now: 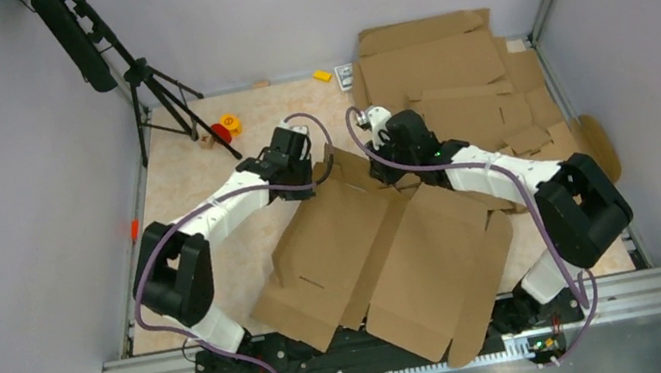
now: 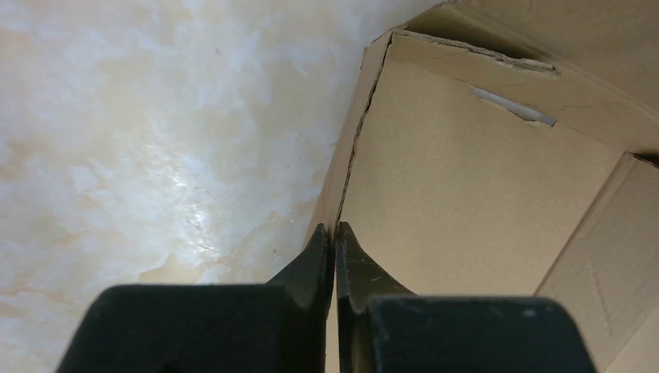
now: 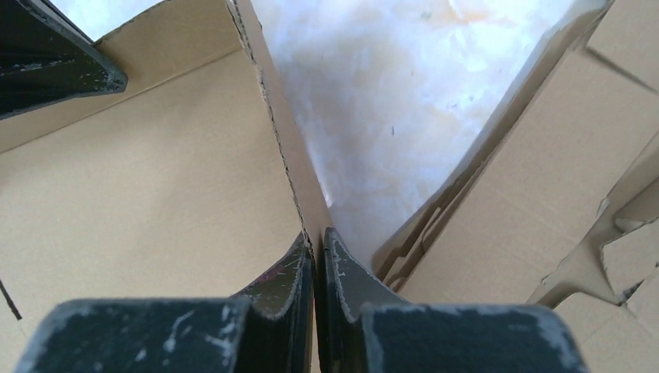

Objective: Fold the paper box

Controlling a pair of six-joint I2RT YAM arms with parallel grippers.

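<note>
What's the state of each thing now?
paper box: mostly flat, far flaps lifted
left claw: shut on a paper box flap edge
right claw: shut on a paper box flap edge
cardboard blanks: flat, loosely piled

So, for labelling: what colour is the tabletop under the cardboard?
The tabletop is mottled cream-beige marble; left wrist view.

top: high, near-side, looking down | wrists: very close, facing table (image 2: 116, 116) | shared: paper box (image 1: 335, 236)
</note>
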